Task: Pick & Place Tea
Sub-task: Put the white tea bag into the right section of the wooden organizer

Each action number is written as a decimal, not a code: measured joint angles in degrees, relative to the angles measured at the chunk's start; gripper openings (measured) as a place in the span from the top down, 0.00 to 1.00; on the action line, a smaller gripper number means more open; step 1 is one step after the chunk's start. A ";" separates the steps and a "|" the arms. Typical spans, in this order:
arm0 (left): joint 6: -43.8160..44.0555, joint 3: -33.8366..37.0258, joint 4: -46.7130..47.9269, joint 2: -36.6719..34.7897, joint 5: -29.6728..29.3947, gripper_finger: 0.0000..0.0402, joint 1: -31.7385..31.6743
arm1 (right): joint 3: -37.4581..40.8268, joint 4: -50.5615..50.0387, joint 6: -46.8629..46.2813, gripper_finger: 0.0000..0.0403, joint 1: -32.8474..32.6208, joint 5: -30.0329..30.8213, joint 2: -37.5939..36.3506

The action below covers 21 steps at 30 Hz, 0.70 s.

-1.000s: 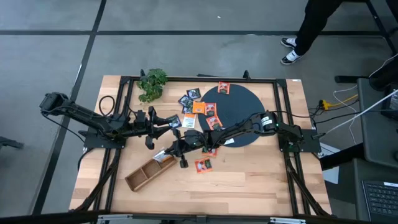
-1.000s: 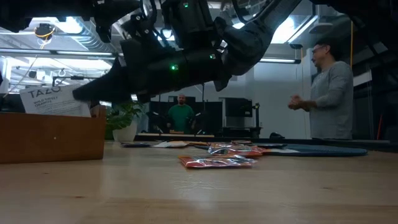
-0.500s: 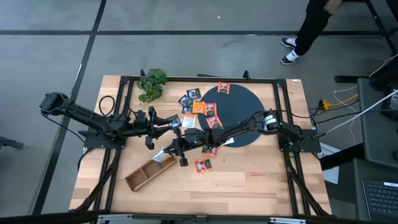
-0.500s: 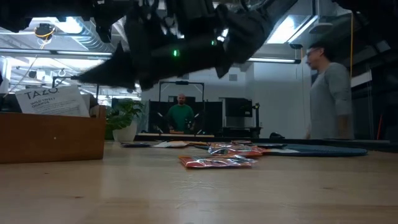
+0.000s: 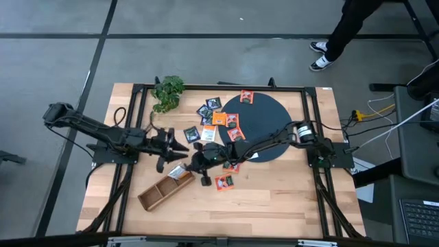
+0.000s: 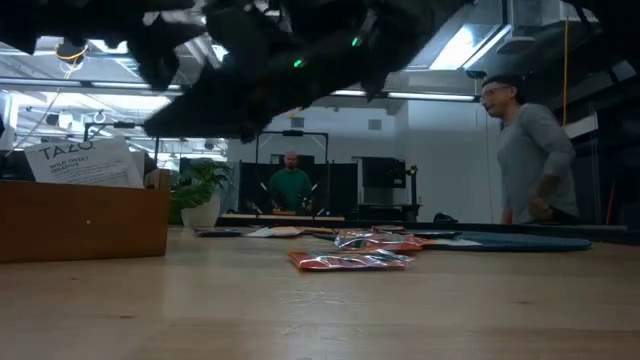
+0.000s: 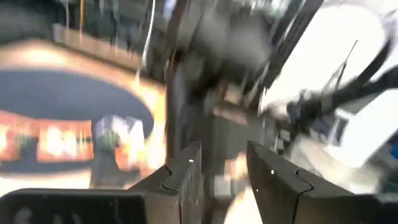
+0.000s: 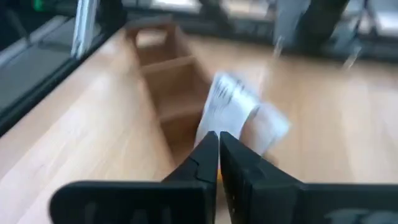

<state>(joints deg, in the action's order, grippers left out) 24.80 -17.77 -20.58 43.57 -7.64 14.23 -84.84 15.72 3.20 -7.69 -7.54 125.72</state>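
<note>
Tea sachets [image 5: 221, 118] lie scattered on and beside the dark disc [image 5: 264, 127] at the far middle of the table [image 5: 274, 199], one orange sachet [image 5: 223, 182] sits alone nearer the front, and a white sachet [image 8: 231, 106] stands upright in the far end of the wooden tray [image 5: 163, 191], apparently just dropped there. The right hand [image 5: 194, 163] hovers above that end of the tray with its fingers nearly pressed together and nothing between them, which suits a hand that has let go and now clears the tray. The left hand [image 5: 180, 146] moves just beside it, over bare wood, jaws parted and empty, likely kept clear of its partner. Against a second ago, the left hand has come down a little and shifted toward the front, and the right hand has shifted only slightly over the tray
</note>
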 joint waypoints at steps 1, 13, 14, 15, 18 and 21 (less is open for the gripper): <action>2.08 -0.88 5.24 -1.20 0.37 0.69 0.20 | -0.01 -2.75 -0.01 0.96 -0.10 -0.71 -1.07; 20.80 -6.53 30.78 0.56 3.56 0.84 14.24 | 12.95 -19.00 -3.30 0.97 -1.15 1.39 -14.59; 22.07 -6.50 31.20 1.24 3.25 0.86 15.58 | 15.47 -16.40 -4.33 0.98 -1.14 2.16 -15.95; 23.28 -6.52 31.54 1.98 2.53 0.87 16.80 | 17.56 -13.82 -4.85 0.98 -1.04 2.90 -17.09; 26.84 -6.50 34.68 3.27 0.60 0.92 19.43 | 22.91 -5.55 -6.22 0.99 -0.87 4.34 -20.00; 30.18 -6.50 38.24 4.48 -1.47 0.98 21.11 | 26.27 -0.68 -7.51 0.98 -0.83 6.47 -21.75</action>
<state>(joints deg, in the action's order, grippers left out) 54.98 -24.27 17.66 48.05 -9.10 35.34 -58.56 15.04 -4.30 -8.51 -1.07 103.97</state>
